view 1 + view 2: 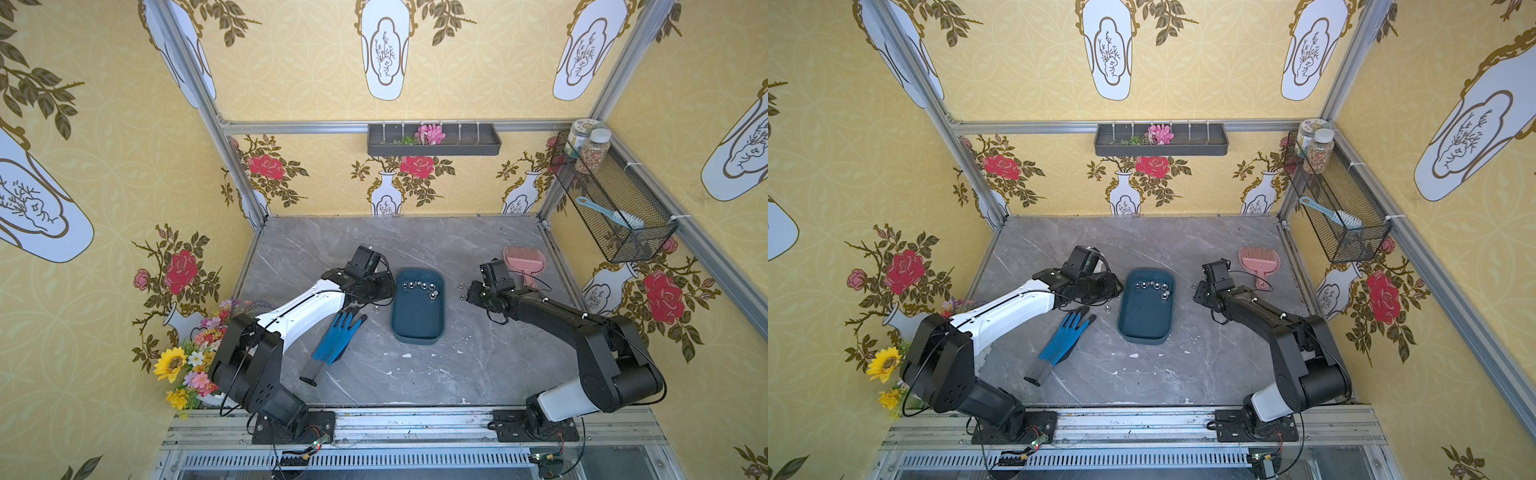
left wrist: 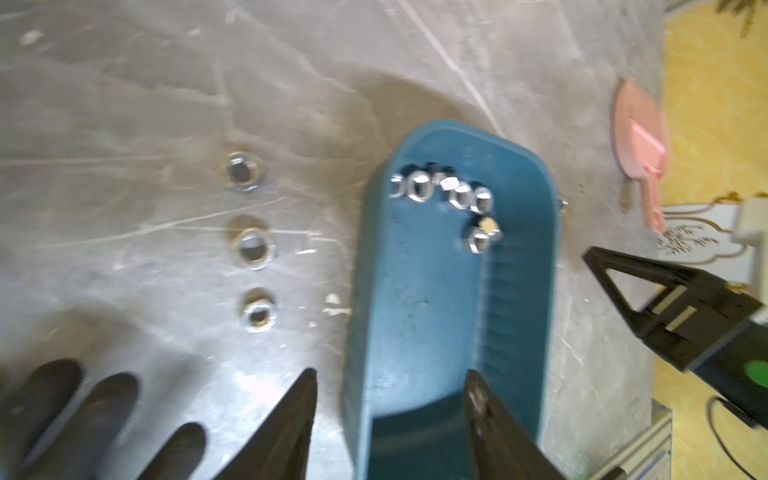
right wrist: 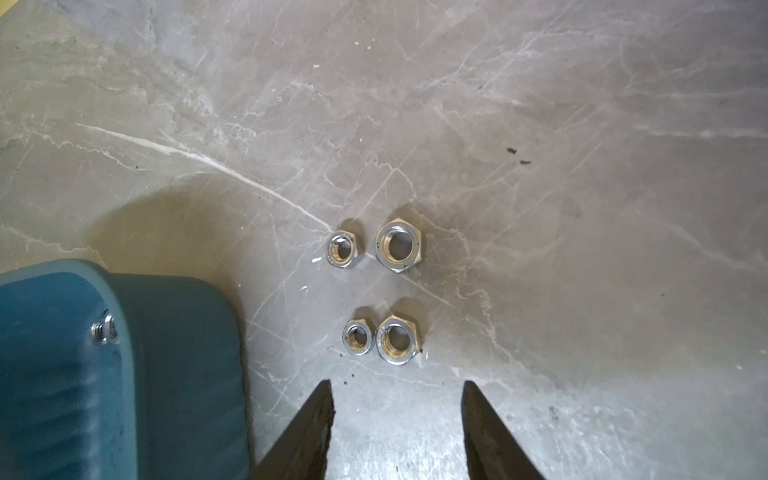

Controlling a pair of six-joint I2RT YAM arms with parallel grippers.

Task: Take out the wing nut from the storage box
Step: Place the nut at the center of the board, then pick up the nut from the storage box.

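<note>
four silver hex nuts (image 3: pixel 398 338) lie in two pairs on the grey marbled tabletop (image 3: pixel 582 166) just ahead of my right gripper (image 3: pixel 397 382), whose black jaws stand apart, grasping nothing. my left gripper (image 2: pixel 390 374) is released too: one finger sits outside the wall of the shallow dark teal plastic storage box (image 2: pixel 415 311), the other over its floor, and i can't tell whether either touches it. in a top view the box sits at centre frame between my two arms, with a cluster of small shiny nuts (image 1: pixel 419 286) at its upper end, too blurred for me to pick out the wing nut. a row of three loose nuts (image 2: pixel 253 247) lies left of the box, near the fingertips of the blue work glove (image 1: pixel 332 340). the pink slotted plastic scoop (image 1: pixel 521 259) lies to the box's upper right.
</note>
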